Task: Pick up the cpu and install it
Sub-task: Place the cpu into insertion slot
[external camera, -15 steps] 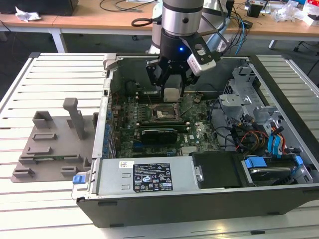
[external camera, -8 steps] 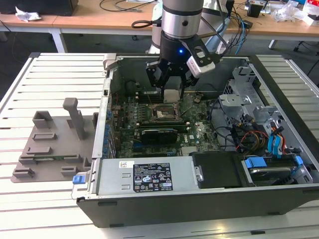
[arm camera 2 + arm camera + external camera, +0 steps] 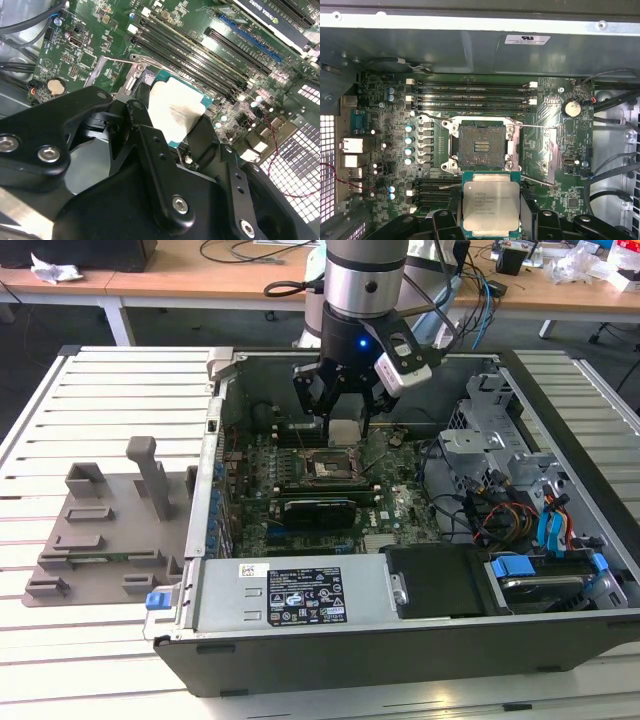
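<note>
An open computer case (image 3: 400, 650) lies on its side across the middle of the slatted white desk (image 3: 60, 410), reaching toward the desk's near edge. A grey fixture tray (image 3: 100, 530) sits just beside it, toward the desk's edge on the exterior view's left. Inside the case, the green motherboard (image 3: 555, 115) carries a square socket (image 3: 480, 145) with its contacts exposed, memory slots (image 3: 470, 95) alongside and a coin battery (image 3: 571, 108) nearby.

Silver-and-black arm (image 3: 365, 280) with a blue light (image 3: 361, 341), ending in a black, screw-studded claw (image 3: 342, 426).
</note>
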Robot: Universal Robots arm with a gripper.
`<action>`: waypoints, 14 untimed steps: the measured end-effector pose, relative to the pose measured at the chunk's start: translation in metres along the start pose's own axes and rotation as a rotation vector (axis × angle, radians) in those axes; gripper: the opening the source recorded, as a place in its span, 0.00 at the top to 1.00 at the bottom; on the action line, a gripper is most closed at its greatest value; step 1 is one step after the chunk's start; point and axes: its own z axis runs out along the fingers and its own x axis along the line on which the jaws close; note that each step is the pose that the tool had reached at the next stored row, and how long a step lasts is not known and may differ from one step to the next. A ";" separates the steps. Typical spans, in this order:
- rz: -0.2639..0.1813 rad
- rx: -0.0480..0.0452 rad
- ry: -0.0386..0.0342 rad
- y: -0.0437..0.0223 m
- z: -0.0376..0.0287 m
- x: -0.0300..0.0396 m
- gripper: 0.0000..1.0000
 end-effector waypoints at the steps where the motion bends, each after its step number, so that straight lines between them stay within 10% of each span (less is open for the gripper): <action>1: 0.000 0.0000 0.0000 0.0000 0.0000 0.0000 0.45; 14: 0.213 0.0055 0.0051 0.0000 0.0004 0.0000 0.45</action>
